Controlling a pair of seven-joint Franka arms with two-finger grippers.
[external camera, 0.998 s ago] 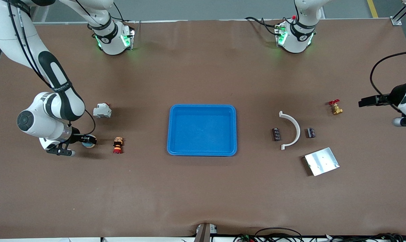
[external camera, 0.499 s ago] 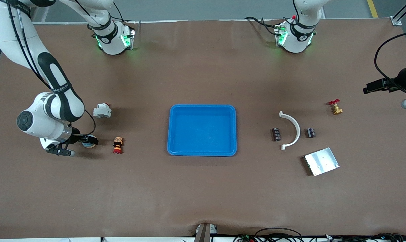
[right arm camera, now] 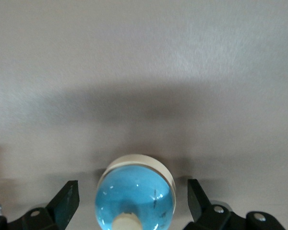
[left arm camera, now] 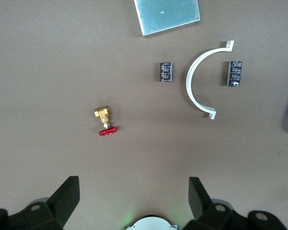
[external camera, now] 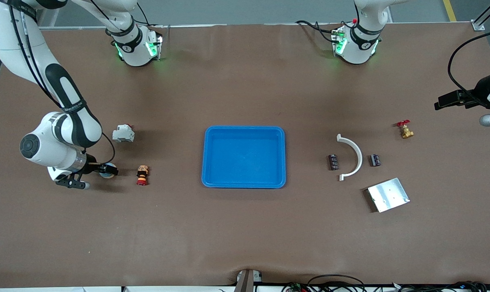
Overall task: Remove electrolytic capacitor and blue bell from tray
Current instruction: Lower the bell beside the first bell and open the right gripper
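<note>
The bell [external camera: 107, 170], a blue dome on a white base, rests on the table near the right arm's end. My right gripper [external camera: 104, 169] is low around it and open, one finger on each side, with gaps visible. In the right wrist view the bell [right arm camera: 134, 194] fills the space between the fingers of my right gripper [right arm camera: 133, 188]. Two small black capacitors [external camera: 333, 162] [external camera: 375, 159] lie toward the left arm's end, one on each side of a white arc. My left gripper [external camera: 443, 102] hangs open and empty above the table's edge there. The left wrist view shows the capacitors [left arm camera: 166, 72] [left arm camera: 234, 73] past my left gripper [left arm camera: 133, 186].
A blue tray [external camera: 245, 130] sits mid-table. A white breaker [external camera: 123, 133] and a red push button [external camera: 142, 175] lie beside the bell. A white arc [external camera: 353, 156], a metal plate [external camera: 388, 194] and a brass valve [external camera: 405, 130] lie near the capacitors.
My right gripper's fingers have spread apart from the bell, which stays on the table. My left gripper has drifted toward the robots' bases along the table's edge.
</note>
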